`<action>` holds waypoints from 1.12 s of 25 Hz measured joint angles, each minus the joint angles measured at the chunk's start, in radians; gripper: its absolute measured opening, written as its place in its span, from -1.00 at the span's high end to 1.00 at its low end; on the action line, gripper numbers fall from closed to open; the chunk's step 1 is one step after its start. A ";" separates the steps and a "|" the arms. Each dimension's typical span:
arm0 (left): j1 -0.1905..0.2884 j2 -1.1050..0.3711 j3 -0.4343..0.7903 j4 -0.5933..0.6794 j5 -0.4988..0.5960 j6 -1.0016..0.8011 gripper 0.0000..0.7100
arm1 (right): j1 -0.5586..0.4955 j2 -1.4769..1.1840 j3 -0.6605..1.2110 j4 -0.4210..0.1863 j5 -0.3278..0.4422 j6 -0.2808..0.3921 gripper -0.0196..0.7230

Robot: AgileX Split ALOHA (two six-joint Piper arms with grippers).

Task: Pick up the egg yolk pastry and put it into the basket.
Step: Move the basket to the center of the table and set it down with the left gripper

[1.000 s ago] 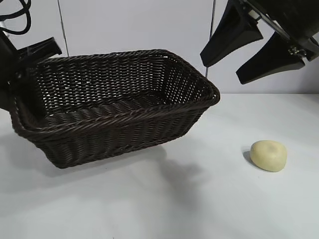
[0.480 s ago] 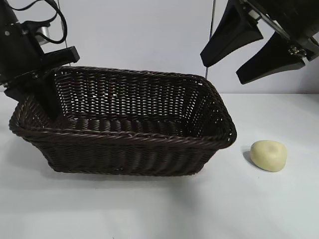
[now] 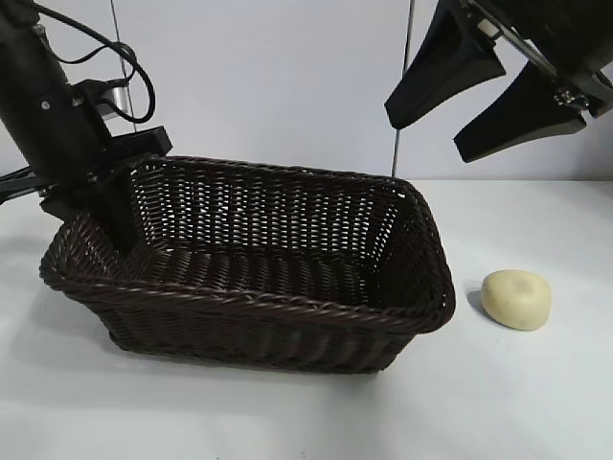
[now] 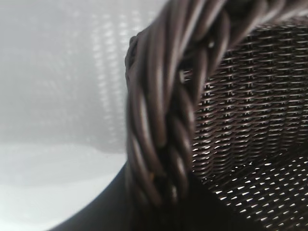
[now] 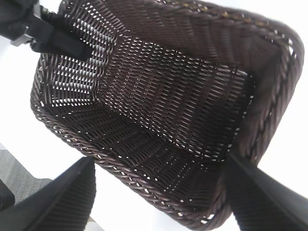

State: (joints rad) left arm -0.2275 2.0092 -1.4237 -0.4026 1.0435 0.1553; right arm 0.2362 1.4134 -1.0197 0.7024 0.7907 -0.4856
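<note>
Setting: white table (image 3: 287,412) with a plain pale wall behind it, seen from the exterior camera facing both arms.
Basket: dark brown woven basket (image 3: 287,331) is being set down on the table left of centre, upright, with its braided rim and sloping sides fully in view; the right wrist camera looks straight down into its bare woven floor (image 5: 168,96).
Left hand: left hand (image 3: 101,196) is at the basket's left end, one finger reaching down inside the wall and the other outside it, clamped on the rim; the left wrist camera is filled by the braided rim (image 4: 163,120) pressed close against the lens, with the woven inner wall beyond.
Right hand: right hand (image 3: 484,91) hangs high at the upper right, above the gap between basket and pastry, its two black fingers (image 3: 445,62) spread wide apart and holding nothing; in its own wrist camera the two fingertips (image 5: 62,197) frame the basket from above.
Egg yolk pastry: pale yellow egg yolk pastry (image 3: 516,299) lies on the table to the right of the basket, near its right end but not touching it, well below the right hand and outside the basket.
</note>
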 joint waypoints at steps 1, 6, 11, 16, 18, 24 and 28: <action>0.000 0.005 0.000 0.000 -0.001 0.001 0.73 | 0.000 0.000 0.000 0.000 0.000 0.004 -0.51; 0.000 0.014 -0.002 0.000 -0.022 0.003 0.73 | 0.000 0.000 0.000 0.000 0.000 0.012 -0.51; 0.000 0.016 -0.003 -0.002 -0.023 0.003 0.65 | 0.000 0.000 0.000 0.000 0.000 0.013 -0.51; 0.001 0.016 -0.003 -0.013 -0.022 0.004 -0.02 | 0.000 0.000 0.000 0.000 0.002 0.013 -0.51; 0.001 0.016 -0.005 -0.016 -0.022 0.004 -0.34 | 0.000 0.000 0.000 -0.001 0.002 0.013 -0.51; 0.001 -0.017 -0.005 0.028 -0.008 0.004 -0.58 | 0.000 0.000 0.000 -0.002 0.002 0.013 -0.51; 0.001 -0.090 -0.005 0.082 0.028 0.004 -0.59 | 0.000 0.000 0.000 -0.002 0.002 0.013 -0.51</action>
State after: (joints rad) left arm -0.2267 1.9193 -1.4283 -0.3207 1.0715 0.1595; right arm 0.2362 1.4134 -1.0197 0.7007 0.7928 -0.4722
